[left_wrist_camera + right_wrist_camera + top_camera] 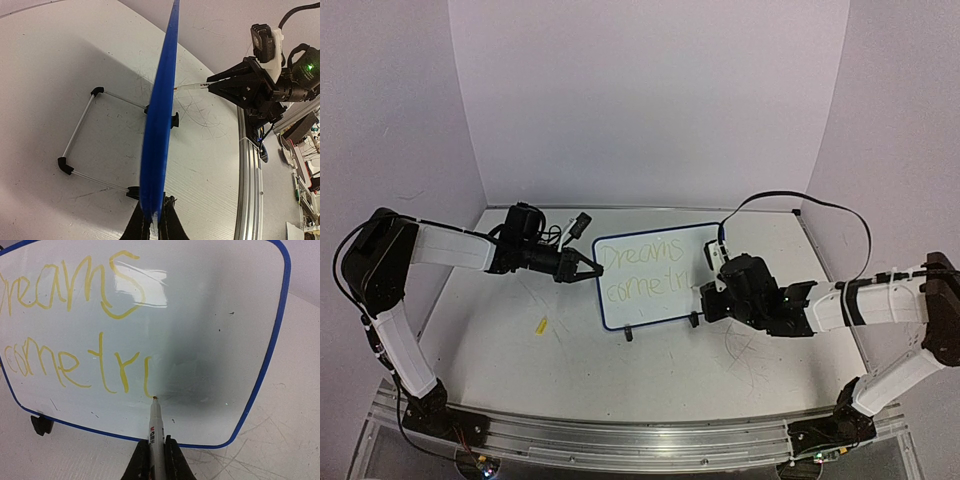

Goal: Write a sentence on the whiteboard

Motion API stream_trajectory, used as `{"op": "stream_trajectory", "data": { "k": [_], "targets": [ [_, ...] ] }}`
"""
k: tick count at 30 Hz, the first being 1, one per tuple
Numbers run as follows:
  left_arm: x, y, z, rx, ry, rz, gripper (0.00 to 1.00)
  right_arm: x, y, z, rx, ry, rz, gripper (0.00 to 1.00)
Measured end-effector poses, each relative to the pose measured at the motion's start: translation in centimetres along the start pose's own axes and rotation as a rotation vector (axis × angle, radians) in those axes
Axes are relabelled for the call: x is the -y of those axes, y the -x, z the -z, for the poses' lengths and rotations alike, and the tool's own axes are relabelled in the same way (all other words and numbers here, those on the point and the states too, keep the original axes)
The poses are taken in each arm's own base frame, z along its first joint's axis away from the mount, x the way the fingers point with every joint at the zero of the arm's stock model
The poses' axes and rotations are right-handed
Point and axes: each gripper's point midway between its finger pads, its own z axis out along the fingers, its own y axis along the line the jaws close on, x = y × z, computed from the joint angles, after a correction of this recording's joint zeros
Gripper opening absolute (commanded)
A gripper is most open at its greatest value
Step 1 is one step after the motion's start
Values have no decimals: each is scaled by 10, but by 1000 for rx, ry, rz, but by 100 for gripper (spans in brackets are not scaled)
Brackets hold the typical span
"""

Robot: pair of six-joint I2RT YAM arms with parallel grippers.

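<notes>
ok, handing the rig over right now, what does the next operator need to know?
Left end effector: shut on the left rim of the whiteboard, steadying it upright on the table.
Right end effector: shut on a marker, with the tip touching the board's face.
Done: the sentence reads "Dreams" on top and "come tr" below, plus the first stroke of the next letter.
Left: finish the last word (probably "true"), lift the marker off, release the board.

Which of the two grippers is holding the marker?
The right gripper: it is shut on the marker, whose tip touches the whiteboard. The left gripper only clamps the whiteboard's edge.
</notes>
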Motion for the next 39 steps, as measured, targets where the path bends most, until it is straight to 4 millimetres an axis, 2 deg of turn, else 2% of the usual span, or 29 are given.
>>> {"op": "stream_trajectory", "data": {
  "k": [5,13,19,30,39],
  "targets": [
    [0,0,0,0,0,0,0,6,4,1,16,-34,0,0],
    [0,0,0,0,0,1,0,11,31,2,77,-63,-9,0],
    [0,0,0,0,-1,0,0,13,38,2,93,-71,-11,0],
    [0,0,0,-1,-1,0,0,12,35,2,83,-56,-14,0],
    [0,0,0,-1,-1,0,0,14,4,1,14,-32,-23,0]
  ]
}}
